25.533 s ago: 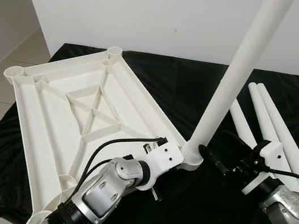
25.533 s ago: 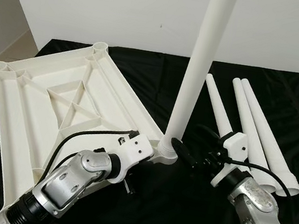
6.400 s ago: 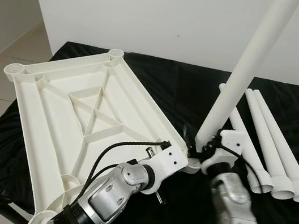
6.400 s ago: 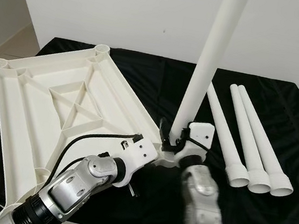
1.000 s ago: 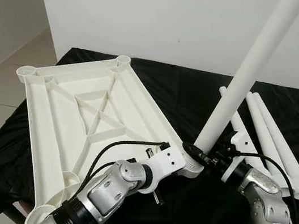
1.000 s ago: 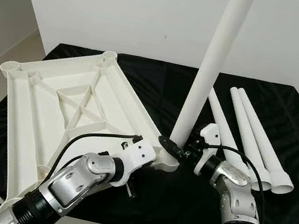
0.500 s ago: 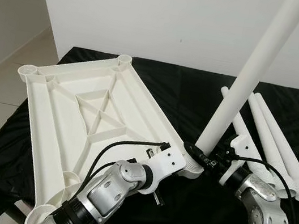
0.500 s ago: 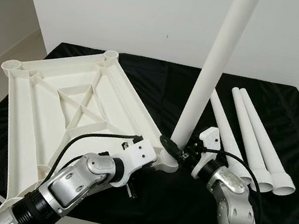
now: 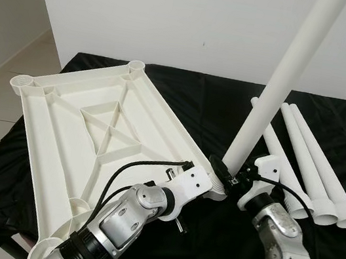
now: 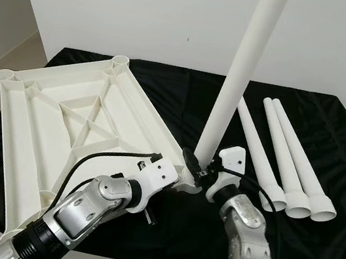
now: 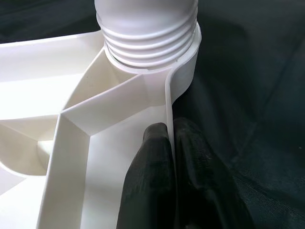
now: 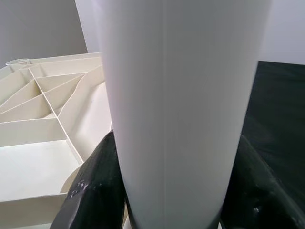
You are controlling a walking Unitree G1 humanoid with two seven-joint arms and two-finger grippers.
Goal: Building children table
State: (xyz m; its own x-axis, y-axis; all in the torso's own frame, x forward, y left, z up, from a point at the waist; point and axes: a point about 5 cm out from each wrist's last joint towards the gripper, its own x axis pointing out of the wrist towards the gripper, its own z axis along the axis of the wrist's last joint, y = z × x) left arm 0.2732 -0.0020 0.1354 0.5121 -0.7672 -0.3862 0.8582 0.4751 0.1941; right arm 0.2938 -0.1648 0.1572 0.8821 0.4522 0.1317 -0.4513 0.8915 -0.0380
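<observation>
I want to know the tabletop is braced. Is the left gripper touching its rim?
Touching. The left wrist view shows the left gripper with one finger on each side of the tabletop rim, pinching it.

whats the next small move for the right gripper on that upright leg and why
Probably keep turning the upright leg to screw it down. The right gripper clasps its base on both sides, the left gripper pinches the tabletop rim beside the corner socket, and thread ridges there are exposed, so the leg looks not fully seated.
</observation>
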